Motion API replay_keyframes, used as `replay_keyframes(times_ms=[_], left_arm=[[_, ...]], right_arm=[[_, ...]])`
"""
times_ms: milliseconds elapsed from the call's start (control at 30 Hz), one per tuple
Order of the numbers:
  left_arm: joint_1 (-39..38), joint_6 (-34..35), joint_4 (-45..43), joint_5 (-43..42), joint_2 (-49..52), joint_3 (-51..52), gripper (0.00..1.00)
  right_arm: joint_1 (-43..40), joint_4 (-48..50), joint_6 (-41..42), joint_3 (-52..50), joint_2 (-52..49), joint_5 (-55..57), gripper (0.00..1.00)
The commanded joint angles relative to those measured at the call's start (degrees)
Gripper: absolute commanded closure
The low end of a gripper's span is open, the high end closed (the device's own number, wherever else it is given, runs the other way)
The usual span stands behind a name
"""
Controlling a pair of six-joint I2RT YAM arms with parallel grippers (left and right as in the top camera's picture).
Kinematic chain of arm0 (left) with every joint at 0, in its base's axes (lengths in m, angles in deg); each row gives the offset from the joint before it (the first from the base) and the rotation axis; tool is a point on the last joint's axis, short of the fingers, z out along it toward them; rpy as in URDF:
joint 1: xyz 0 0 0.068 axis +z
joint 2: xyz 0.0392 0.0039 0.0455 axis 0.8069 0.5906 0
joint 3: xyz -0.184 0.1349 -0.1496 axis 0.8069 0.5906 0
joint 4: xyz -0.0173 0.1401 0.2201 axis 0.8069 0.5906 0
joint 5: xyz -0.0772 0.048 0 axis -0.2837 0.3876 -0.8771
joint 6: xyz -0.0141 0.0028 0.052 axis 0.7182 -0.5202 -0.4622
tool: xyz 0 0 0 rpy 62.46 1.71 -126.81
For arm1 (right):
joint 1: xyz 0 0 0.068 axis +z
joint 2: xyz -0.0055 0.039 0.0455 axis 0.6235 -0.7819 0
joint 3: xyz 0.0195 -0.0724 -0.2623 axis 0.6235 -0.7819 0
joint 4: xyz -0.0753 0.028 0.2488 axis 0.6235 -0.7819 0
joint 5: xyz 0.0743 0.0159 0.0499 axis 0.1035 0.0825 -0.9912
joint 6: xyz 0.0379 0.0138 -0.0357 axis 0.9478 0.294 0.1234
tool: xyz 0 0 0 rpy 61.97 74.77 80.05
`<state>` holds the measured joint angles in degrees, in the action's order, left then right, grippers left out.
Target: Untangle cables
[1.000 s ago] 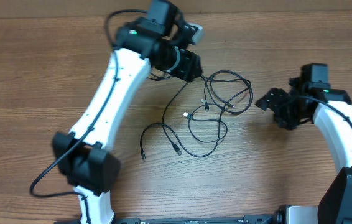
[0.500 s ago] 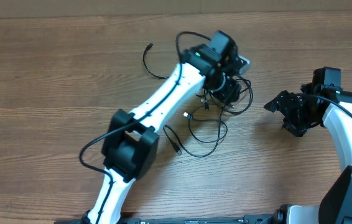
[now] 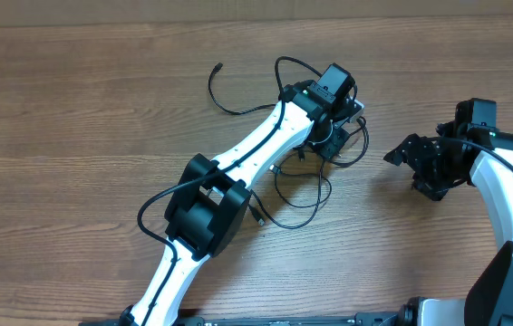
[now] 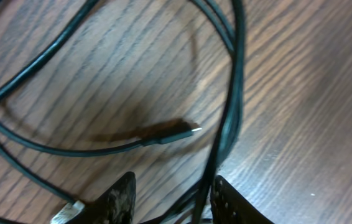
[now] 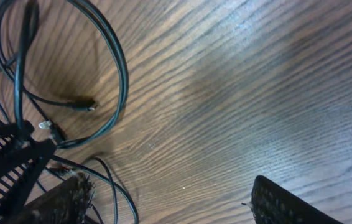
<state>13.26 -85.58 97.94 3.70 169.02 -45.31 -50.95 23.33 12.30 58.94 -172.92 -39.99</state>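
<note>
On the table (image 3: 66,136), the cables (image 3: 304,205) are found in the middle. At the left, one strand (image 3: 227,110) is laid apart from the rest and is curved up to a free end (image 3: 217,66) toward the far edge. The left arm (image 3: 256,149) is stretched diagonally across the wood, and a plug (image 3: 258,217) is seen just beside its elbow.

The remaining cables are gathered in loose, overlapping loops under and around the left gripper (image 3: 333,143), which is lowered onto the tangle. In the left wrist view its jaws are held apart. One cable is passed between them, close to the right finger (image 4: 221,199), with a clear gap left on its other side, so nothing is clamped. Ahead of the fingers, a second plug (image 4: 176,134) is laid flat on the wood inside a loop.

The right gripper (image 3: 400,156) is placed near the rightmost loop. Its jaws are spread wide, and mostly bare wood is seen between them, with a cable loop just inside the left finger.
</note>
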Motion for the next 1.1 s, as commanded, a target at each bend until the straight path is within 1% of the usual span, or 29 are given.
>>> replay_keyframes(times_ms=[0,167,267,367,433,533,633,733,767,933,1067], left_arm=[[-0.2,-1.0,0.0,2.0,0.4,0.2,0.6],[-1.0,-0.9,0.1,2.0,1.2,0.2,0.6],[-1.5,-0.9,0.1,2.0,1.7,0.2,0.63],[-1.6,-0.8,0.3,2.0,1.7,0.2,0.79],[-1.6,-0.9,0.9,2.0,1.4,-0.2,0.96],[-1.2,-0.9,3.3,2.2,0.7,-2.8,0.96],[0.1,-0.9,6.8,2.3,-0.7,-8.2,0.96],[2.3,-0.9,11.8,2.3,-2.4,-17.0,0.96],[2.7,-0.9,12.4,2.3,-2.7,-18.4,0.96],[7.9,-0.8,18.3,2.3,-6.7,-31.4,0.96],[12.2,-0.4,20.8,2.1,-11.3,-38.5,0.96]], right_arm=[[-0.2,-0.1,-0.6,1.1,0.3,0.3,0.2],[-0.2,-0.1,-0.6,1.1,0.3,0.1,0.19],[-0.2,-0.1,-0.6,1.1,0.3,-0.3,0.19],[-0.2,-0.1,-0.6,1.1,0.3,-0.3,0.19],[-0.2,0.0,-0.6,1.1,0.3,-0.3,0.19],[-0.2,0.1,-0.6,1.1,0.3,-0.3,0.14],[-0.2,0.1,-0.6,1.1,0.3,-0.3,0.12],[-0.2,0.0,-0.6,1.1,0.3,-0.3,0.12],[-0.2,0.0,-0.6,1.1,0.3,-0.3,0.12],[-0.2,0.0,-0.6,1.1,0.3,-0.3,0.12],[-0.2,0.1,-0.6,1.1,0.3,-0.3,0.12]])
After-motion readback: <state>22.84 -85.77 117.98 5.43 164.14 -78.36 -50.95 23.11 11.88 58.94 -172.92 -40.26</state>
